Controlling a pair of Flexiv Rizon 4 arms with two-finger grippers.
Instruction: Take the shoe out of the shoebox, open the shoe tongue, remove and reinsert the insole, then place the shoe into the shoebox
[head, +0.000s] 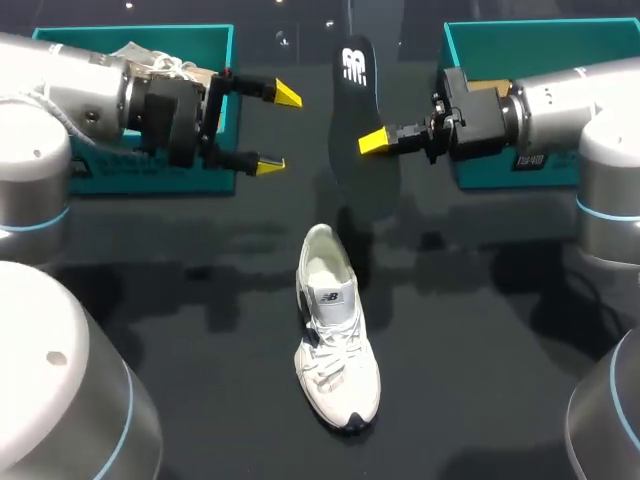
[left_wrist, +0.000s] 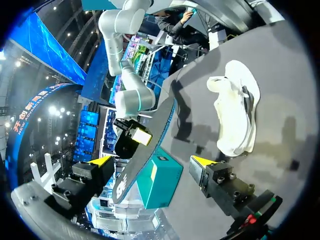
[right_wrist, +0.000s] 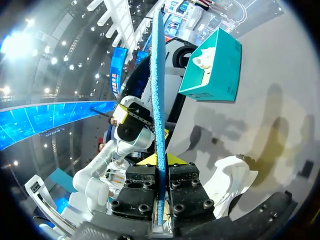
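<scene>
Head view: right pincer (head: 372, 142) clamps the flat black insole (head: 355, 100); left pincer (head: 279, 130) gapes wide; white laced shoe (head: 335, 340) lies apart

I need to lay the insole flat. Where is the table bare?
Bare table lies left of the shoe, in front of the left box, and right of the shoe, in front of the right box. Crowded between the boxes: open left gripper, right gripper holding the insole.

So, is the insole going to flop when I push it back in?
Probably not much: gripped partway along by the right end effector, the insole stands straight, no droop. It looks thin, so likely light, and may buckle if forced into the shoe.
</scene>
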